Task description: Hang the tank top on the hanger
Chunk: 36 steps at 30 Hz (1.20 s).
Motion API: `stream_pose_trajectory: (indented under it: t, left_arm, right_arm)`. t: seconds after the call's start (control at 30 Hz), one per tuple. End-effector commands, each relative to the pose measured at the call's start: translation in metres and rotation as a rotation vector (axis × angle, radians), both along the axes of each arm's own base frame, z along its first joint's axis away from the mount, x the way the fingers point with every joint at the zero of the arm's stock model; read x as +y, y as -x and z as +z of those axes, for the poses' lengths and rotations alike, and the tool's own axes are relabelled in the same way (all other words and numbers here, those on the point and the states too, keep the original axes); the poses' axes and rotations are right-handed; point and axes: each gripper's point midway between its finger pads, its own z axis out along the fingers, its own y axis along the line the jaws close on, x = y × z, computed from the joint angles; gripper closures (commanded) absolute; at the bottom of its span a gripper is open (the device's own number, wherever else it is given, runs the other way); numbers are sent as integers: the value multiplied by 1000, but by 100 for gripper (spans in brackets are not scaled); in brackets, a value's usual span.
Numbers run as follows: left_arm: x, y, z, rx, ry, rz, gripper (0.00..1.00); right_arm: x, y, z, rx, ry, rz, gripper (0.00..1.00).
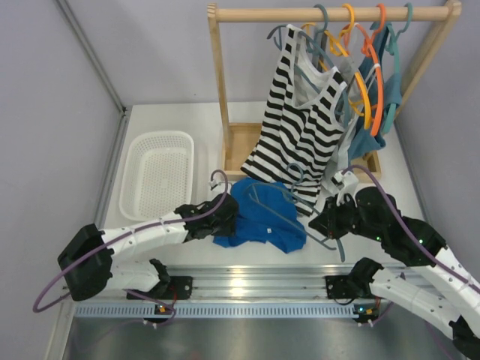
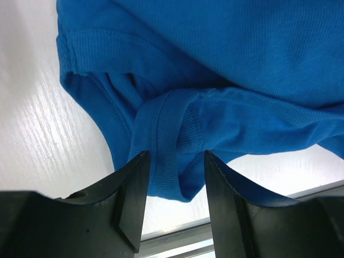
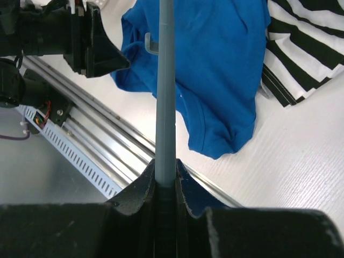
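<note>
At the middle of the bench [image 1: 172, 116], the tank top [image 1: 262, 217] lies crumpled, with the hanger [image 3: 165, 80] held above it and running toward 4 o'clock. At the top's 9 o'clock edge the left end effector [image 2: 172, 161] is spread, and a ribbed hem of the blue fabric sits between its fingers [image 2: 134, 188]. At 3 o'clock the right end effector [image 3: 165, 177] is pressed together on the hanger's thin bar. A striped top [image 1: 300, 127] hangs at 12 o'clock and a white basket [image 1: 157, 135] sits at 10 o'clock.

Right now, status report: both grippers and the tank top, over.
Left gripper open, astride tank top hem. Right gripper shut on hanger, over tank top. Striped top hangs close behind.
</note>
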Motion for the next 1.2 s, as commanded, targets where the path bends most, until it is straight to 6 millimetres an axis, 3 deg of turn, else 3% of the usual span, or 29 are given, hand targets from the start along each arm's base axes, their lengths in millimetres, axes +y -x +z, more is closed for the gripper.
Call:
stream_pose_trajectory:
  t: [0.0, 0.17, 0.67, 0.97, 1.07, 1.17]
  left_arm:
    - [-12, -20, 20, -98, -27, 4, 50]
    - [4, -24, 10, -87, -173, 34, 52]
    - [0, -18, 3, -68, -228, 8, 74]
    - [7, -13, 7, -76, -226, 5, 100]
    - [7, -16, 15, -94, -226, 9, 100]
    - [9, -22, 22, -115, -254, 17, 100]
  right_arm:
    - [6, 8, 6, 5, -28, 49, 100]
    - [7, 11, 8, 9, -28, 67, 100]
    - [1, 38, 15, 36, -84, 135, 100]
    - [12, 52, 1, 103, -127, 204, 100]
    - [17, 50, -20, 156, -107, 202, 100]
    - [21, 48, -20, 144, -111, 217, 100]
